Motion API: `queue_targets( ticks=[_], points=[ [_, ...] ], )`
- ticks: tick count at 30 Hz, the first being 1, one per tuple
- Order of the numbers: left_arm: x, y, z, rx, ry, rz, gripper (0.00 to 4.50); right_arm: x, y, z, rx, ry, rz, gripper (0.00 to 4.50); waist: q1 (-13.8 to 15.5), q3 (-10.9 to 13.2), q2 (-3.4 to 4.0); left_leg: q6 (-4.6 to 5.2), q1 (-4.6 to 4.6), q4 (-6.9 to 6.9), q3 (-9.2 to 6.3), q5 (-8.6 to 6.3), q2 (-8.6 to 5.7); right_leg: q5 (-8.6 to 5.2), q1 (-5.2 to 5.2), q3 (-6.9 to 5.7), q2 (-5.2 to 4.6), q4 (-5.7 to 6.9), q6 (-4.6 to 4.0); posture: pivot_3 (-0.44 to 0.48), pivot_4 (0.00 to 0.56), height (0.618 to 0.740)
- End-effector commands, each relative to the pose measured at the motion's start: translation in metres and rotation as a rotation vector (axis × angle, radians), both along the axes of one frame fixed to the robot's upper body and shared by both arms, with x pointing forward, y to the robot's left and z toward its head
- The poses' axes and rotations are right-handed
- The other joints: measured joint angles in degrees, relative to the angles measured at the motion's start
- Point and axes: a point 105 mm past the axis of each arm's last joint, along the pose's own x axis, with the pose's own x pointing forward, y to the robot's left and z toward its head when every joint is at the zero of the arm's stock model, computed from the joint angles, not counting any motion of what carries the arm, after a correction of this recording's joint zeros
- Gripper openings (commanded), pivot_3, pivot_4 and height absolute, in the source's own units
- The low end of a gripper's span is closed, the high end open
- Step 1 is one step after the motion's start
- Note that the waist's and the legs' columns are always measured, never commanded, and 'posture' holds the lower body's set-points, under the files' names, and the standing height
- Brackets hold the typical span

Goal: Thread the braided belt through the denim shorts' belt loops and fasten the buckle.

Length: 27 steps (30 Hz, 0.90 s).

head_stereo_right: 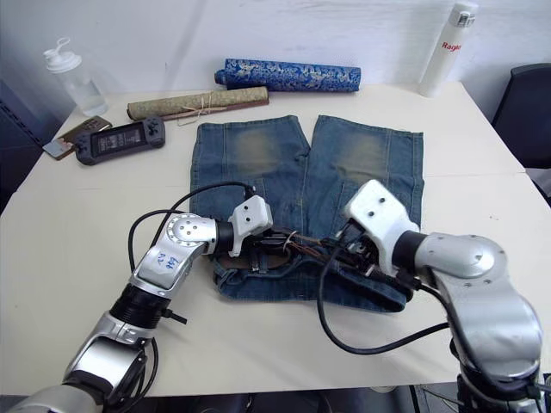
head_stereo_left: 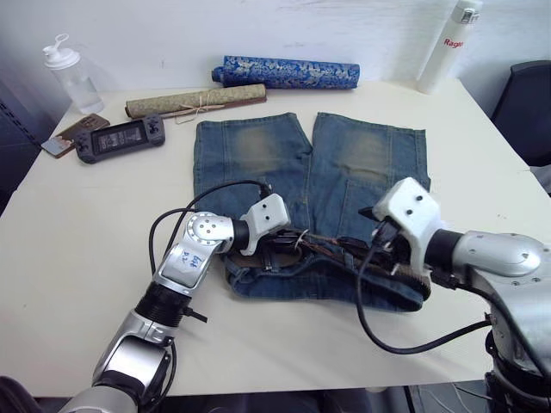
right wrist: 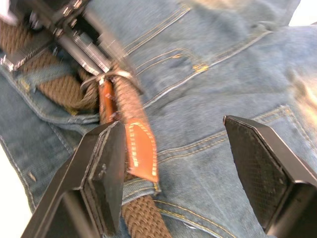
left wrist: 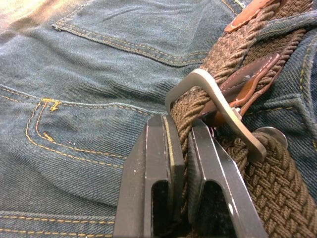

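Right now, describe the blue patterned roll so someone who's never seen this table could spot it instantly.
Look at the white table, along its far edge beyond the denim shorts. Two rolls lie there end to end and overlapping: the blue patterned roll is the farther one, toward the white bottle. Its neighbour, the tan roll, is dull olive-tan and tied with string.

A cream tabletop (head_stereo_left: 77,249) stands against a white wall (head_stereo_left: 172,26); a dark chair (head_stereo_left: 527,107) sits at its right.

Red "Rage…", cut off, on the white bottle (head_stereo_left: 446,45)
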Motion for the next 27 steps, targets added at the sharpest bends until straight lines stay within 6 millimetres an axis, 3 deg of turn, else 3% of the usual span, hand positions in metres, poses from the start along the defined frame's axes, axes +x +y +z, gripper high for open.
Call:
queue_targets(
  ticks=[1, 10, 13, 18, 19, 26, 27],
  points=[
    [-0.002, -0.003, -0.001, 0.002, 0.005, -0.016, 0.0, -0.01, 0.016, 0.004, -0.046, -0.1, 0.065, 3.37, 0.0, 0.0, 0.0, 0.0, 0.0, 0.0, 0.0, 0.0, 0.0, 0.0, 0.0, 0.0, 0.0, 0.0, 0.0, 0.0, 0.15, 0.637],
    [-0.002, -0.004, 0.001, 0.007, -0.016, -0.022, 0.0, 0.006, 0.01, -0.008, -0.158, -0.154, 0.025, 3.37, 0.0, 0.0, 0.0, 0.01, 0.0, 0.0, 0.02, 0.0, 0.0, 0.0, 0.0, 0.0, 0.0, 0.0, 0.01, 0.0, 0.15, 0.637],
    [-0.003, -0.006, 0.003, 0.008, -0.027, -0.031, 0.0, 0.007, 0.009, -0.012, -0.196, -0.158, 0.034, 2.56, 0.0, 0.0, 0.0, 0.01, -0.01, 0.01, 0.02, -0.01, 0.0, 0.0, 0.0, 0.0, 0.0, 0.0, 0.01, 0.0, 0.15, 0.637],
    [-0.003, -0.007, 0.005, 0.007, -0.039, -0.036, 0.0, 0.007, 0.012, -0.018, -0.217, -0.151, 0.054, 0.21, 0.0, 0.0, 0.0, 0.01, -0.01, 0.01, 0.02, -0.01, 0.0, 0.0, 0.0, 0.0, 0.01, 0.0, 0.01, 0.0, 0.15, 0.637],
    [-0.003, -0.008, 0.005, 0.004, -0.041, -0.037, 0.0, 0.007, 0.012, -0.019, -0.221, -0.149, 0.056, 0.03, 0.0, 0.0, 0.0, 0.01, -0.01, 0.01, 0.01, -0.01, 0.0, 0.0, 0.0, 0.0, 0.01, 0.0, 0.01, 0.0, 0.15, 0.637],
    [-0.001, -0.01, 0.02, -0.059, -0.099, -0.05, 0.0, 0.009, 0.017, -0.022, -0.229, -0.148, 0.062, 0.03, 0.0, 0.0, 0.0, 0.02, 0.0, 0.01, 0.01, -0.01, 0.0, 0.0, 0.0, 0.0, 0.01, 0.0, 0.01, 0.0, 0.15, 0.637],
    [-0.002, -0.01, 0.024, -0.078, -0.095, -0.054, 0.87, 0.009, 0.017, -0.022, -0.23, -0.147, 0.063, 0.0, 0.0, 0.0, 0.0, 0.02, -0.01, 0.01, 0.01, -0.01, 0.0, 0.0, 0.0, 0.0, 0.01, 0.0, 0.01, 0.0, 0.15, 0.637]
  ],
)
